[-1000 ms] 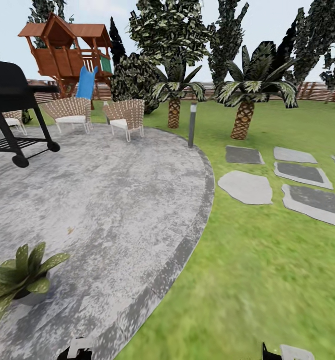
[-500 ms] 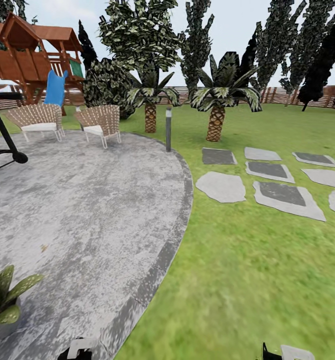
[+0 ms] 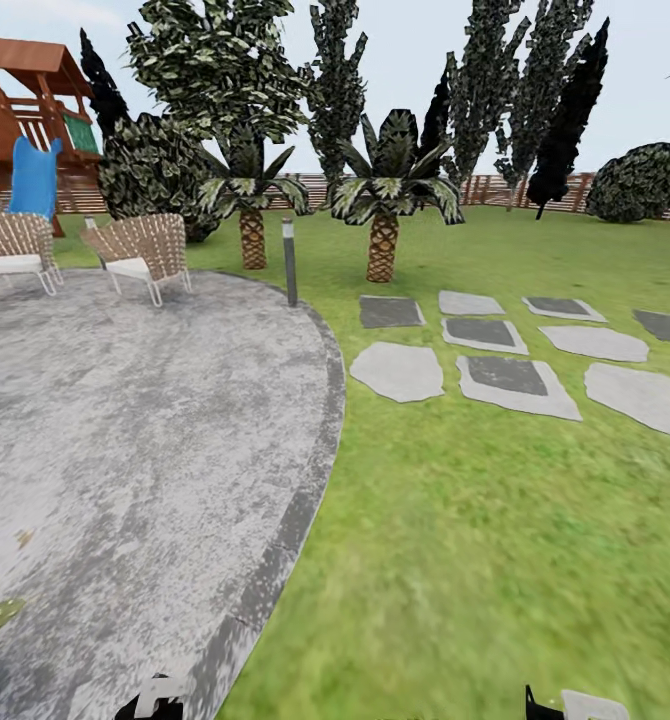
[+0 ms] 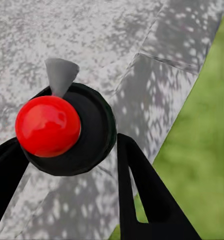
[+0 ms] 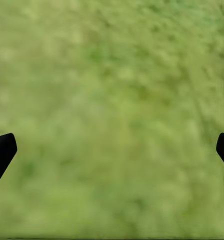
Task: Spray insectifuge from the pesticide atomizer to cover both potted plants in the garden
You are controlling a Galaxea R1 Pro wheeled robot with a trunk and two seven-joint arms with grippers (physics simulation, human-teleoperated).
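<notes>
The left gripper (image 4: 66, 190) pinches the pesticide atomizer (image 4: 66, 132) above the patio (image 4: 157, 85) edge; light, rigid, probably slick, so best held round its body; right gripper (image 5: 112, 150) spread over lawn (image 5: 112, 90)

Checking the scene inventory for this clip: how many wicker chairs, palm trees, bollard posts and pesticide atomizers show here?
wicker chairs: 2
palm trees: 2
bollard post: 1
pesticide atomizer: 1
Total: 6
</notes>
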